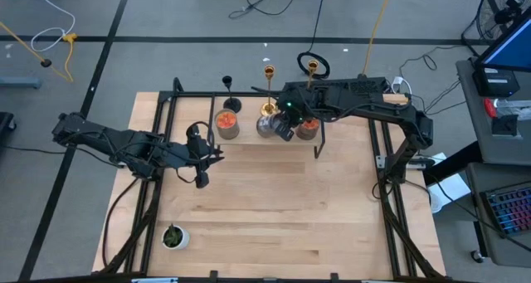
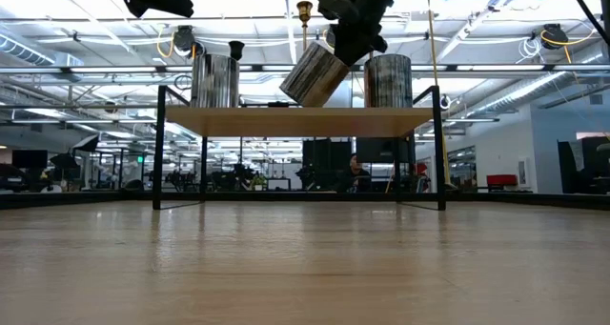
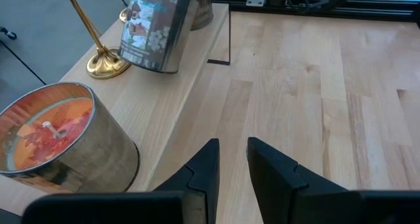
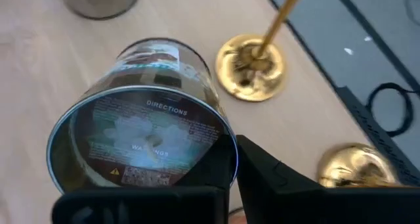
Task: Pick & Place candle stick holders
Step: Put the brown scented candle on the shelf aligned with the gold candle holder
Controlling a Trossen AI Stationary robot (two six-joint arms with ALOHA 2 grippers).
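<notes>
Two tall gold candlesticks and a short black one stand on their bases on the raised wooden shelf at the table's far edge. My right gripper is shut on a silver candle tin beside the nearer gold candlestick's base. My left gripper is empty, its fingers a narrow gap apart, over the table in front of the shelf's left part. My right gripper holds the silver tin by its side wall; one finger lies against the outside, and the other is inside the tin's open mouth. The tin is tilted, open top toward the wrist camera. Whether its lower edge rests on the shelf, I cannot tell.
Two more tins with orange candles stand on the shelf either side of the held one. A small green plant in a white pot sits near the table's front left corner. Black frame rails border the table.
</notes>
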